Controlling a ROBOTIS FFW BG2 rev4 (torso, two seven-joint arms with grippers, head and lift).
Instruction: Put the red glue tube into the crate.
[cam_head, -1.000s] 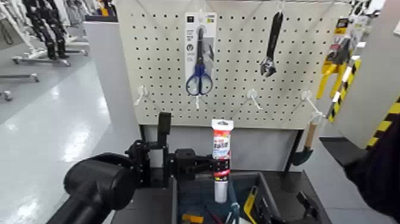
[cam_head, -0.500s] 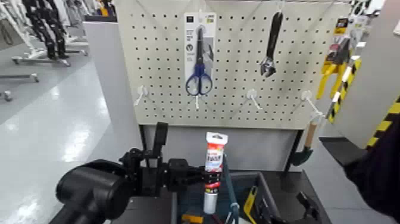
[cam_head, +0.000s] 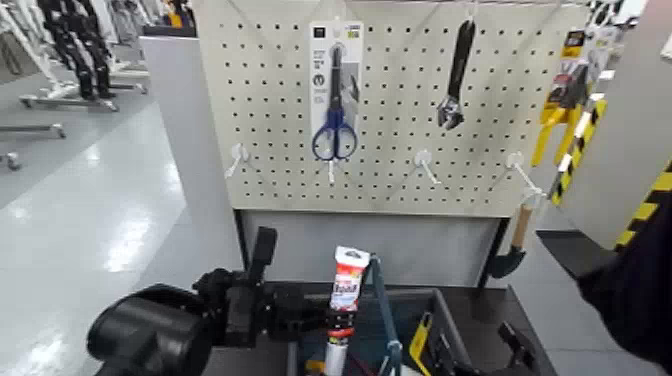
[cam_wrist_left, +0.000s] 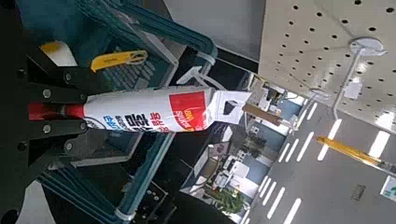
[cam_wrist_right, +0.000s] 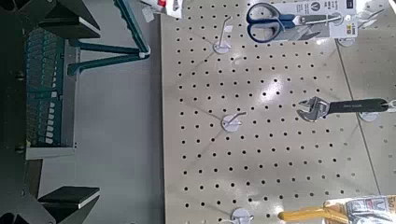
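My left gripper (cam_head: 335, 322) is shut on the red glue tube (cam_head: 346, 285), which stands upright with its flat white crimped end on top. The tube's lower part hangs inside the near left end of the grey-blue crate (cam_head: 425, 293), beside the crate's blue handle bar (cam_head: 380, 300). In the left wrist view the left gripper (cam_wrist_left: 56, 110) clamps the tube (cam_wrist_left: 159, 110) near its capped end, with the crate's handle bar (cam_wrist_left: 168, 28) behind. The right gripper (cam_wrist_right: 70, 107) stands open and holds nothing, facing the pegboard.
Behind the crate rises a white pegboard (cam_head: 400, 150) with packaged blue-handled scissors (cam_head: 333, 90), a black wrench (cam_head: 455, 75) and bare hooks. A garden trowel hangs at its lower right. A yellow item (cam_head: 420, 340) lies in the crate.
The left gripper has carried the tube downward and a little to the left, so its lower end now dips into the crate. The grip stayed shut.
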